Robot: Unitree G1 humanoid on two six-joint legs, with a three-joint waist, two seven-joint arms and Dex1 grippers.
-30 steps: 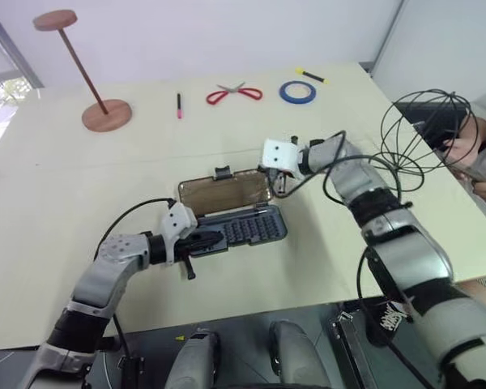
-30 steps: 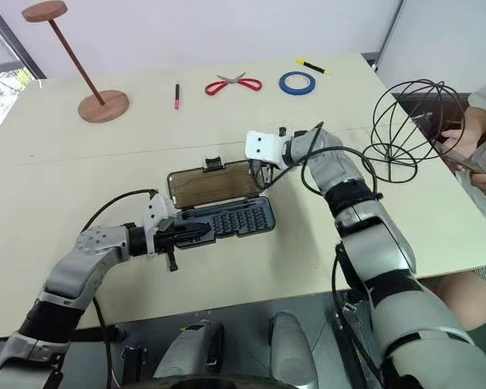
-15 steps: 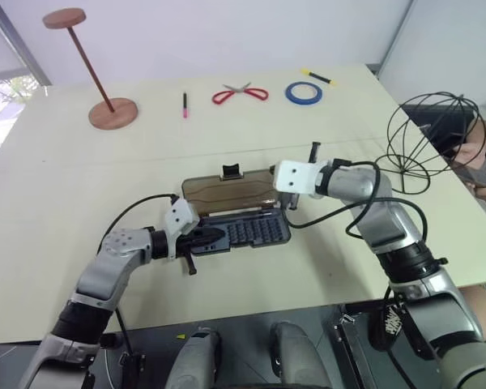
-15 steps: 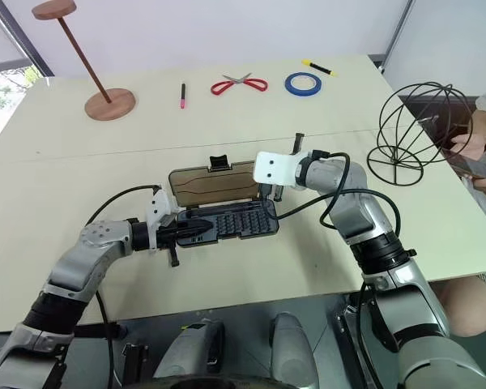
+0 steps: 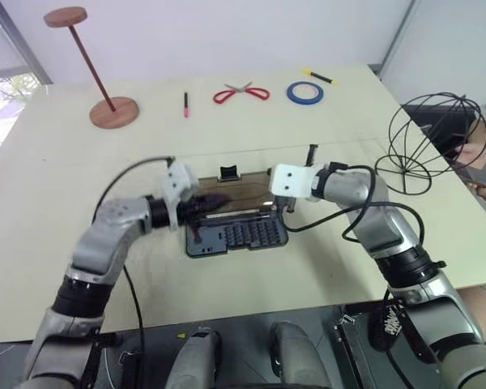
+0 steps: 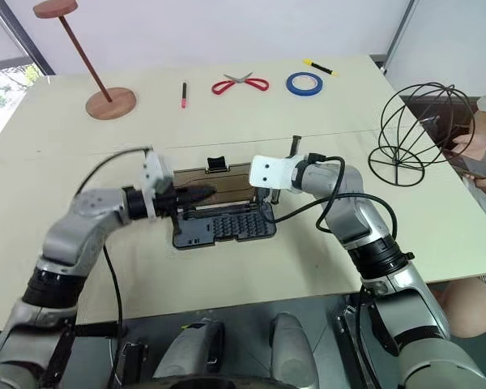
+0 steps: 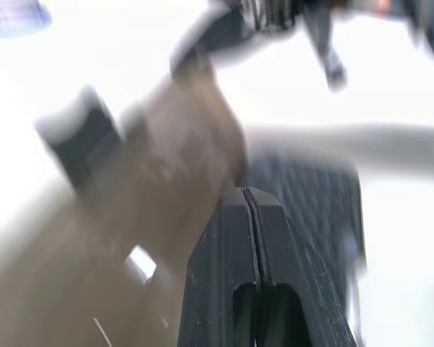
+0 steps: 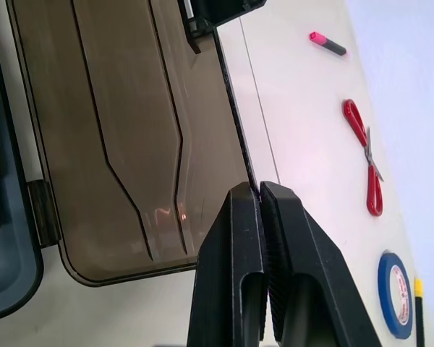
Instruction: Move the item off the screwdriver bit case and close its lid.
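Observation:
The screwdriver bit case (image 5: 243,236) lies open mid-table, rows of bits showing. Its smoky brown lid (image 5: 245,188) is folded back behind it, latch (image 5: 228,173) at the far edge. My left gripper (image 5: 225,199) hovers shut over the lid's left part, pointing right. The left wrist view shows its fingers (image 7: 231,238) pressed together above the blurred lid (image 7: 166,181). My right gripper (image 5: 280,203) is shut, with its tips (image 8: 260,191) at the lid's right edge (image 8: 123,130). The item, a black wire globe (image 5: 428,142), stands off the case at the table's right edge.
A wooden disc-topped stand (image 5: 113,111) is at the far left. Along the far edge lie a pink marker (image 5: 185,104), red scissors (image 5: 240,94), a blue tape roll (image 5: 304,92) and a yellow pen (image 5: 317,77). A person (image 5: 484,162) sits beside the wire globe.
My left gripper has risen from the case's front left end to above the lid. My right gripper drew back to the lid's right edge a second ago, then stayed put.

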